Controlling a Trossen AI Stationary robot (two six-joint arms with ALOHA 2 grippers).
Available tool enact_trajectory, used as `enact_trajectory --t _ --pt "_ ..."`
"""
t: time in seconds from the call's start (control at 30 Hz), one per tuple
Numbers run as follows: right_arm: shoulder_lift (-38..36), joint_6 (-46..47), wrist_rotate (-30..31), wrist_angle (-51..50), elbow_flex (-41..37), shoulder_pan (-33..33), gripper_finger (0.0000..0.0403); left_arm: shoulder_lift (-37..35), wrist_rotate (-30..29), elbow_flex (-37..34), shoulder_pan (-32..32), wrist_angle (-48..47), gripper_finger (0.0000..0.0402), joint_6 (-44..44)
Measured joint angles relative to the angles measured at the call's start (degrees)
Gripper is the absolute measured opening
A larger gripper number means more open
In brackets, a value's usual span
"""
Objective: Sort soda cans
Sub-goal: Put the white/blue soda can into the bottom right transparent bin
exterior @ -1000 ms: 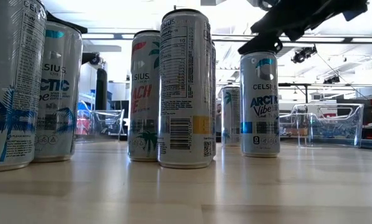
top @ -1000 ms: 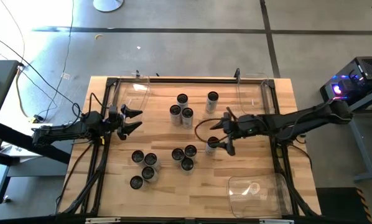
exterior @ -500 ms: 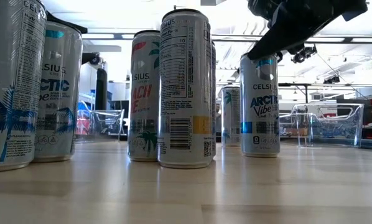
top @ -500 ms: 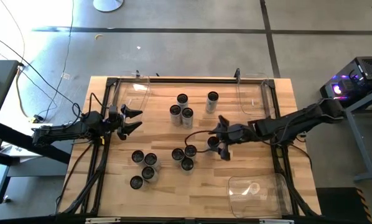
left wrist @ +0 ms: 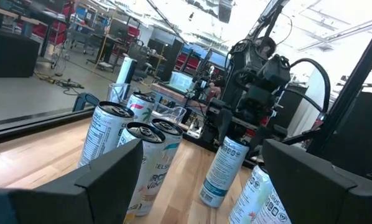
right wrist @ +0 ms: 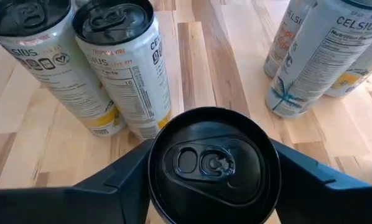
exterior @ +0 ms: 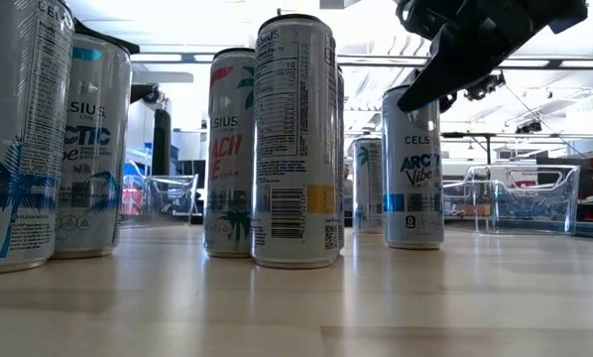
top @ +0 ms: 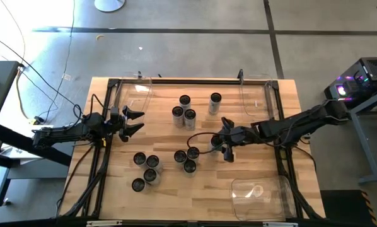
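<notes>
Several slim silver-white soda cans with dark tops stand upright on the wooden table: a far group (top: 184, 113), a lone one (top: 215, 101), a middle group (top: 188, 157) and a near-left group (top: 145, 169). My right gripper (top: 225, 139) is shut on one more can (top: 215, 144), which stands alone right of the middle group; its label reads Arctic Vibe (exterior: 414, 169). My left gripper (top: 138, 122) hangs open near the table's left edge, its fingers pointing toward the cans and touching nothing. My right gripper pinches the can's upper wall just under the rim (right wrist: 153, 186) between its two fingers, one on each side of the dark top (right wrist: 214, 162). The fingers slant down from the table's right side. The can stands upright with its base on the table (exterior: 414, 243).
Clear plastic bins sit at the far left (top: 138, 88), far right (top: 255, 94) and near right (top: 261, 192) of the table. Black frame rails run along both sides. Bare wood lies between the held can and the right-hand bins.
My right gripper has come down, tipping its fingers lower, until they stand on either side of the lone can's top. The can has turned a little on the spot and still stands on the table.
</notes>
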Motion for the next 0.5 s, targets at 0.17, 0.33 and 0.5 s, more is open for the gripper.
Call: enact_trajectory --t 0.17,0.33,0.5 --pt "-3.1 0.9 3.9 -6.8 5.6 3.3 0.0239 0.0 0.1 0.0 0.0 -0.1 0.0323 0.0" --pt "-6.2 5.4 7.0 -17.4 14.6 10.1 0.0239 0.0 0.2 0.0 0.0 -0.2 0.0323 0.0" --pt "-7.0 13.0 12.2 -26.7 25.1 21.0 0.0239 0.0 0.2 0.0 0.0 -0.2 0.0323 0.7"
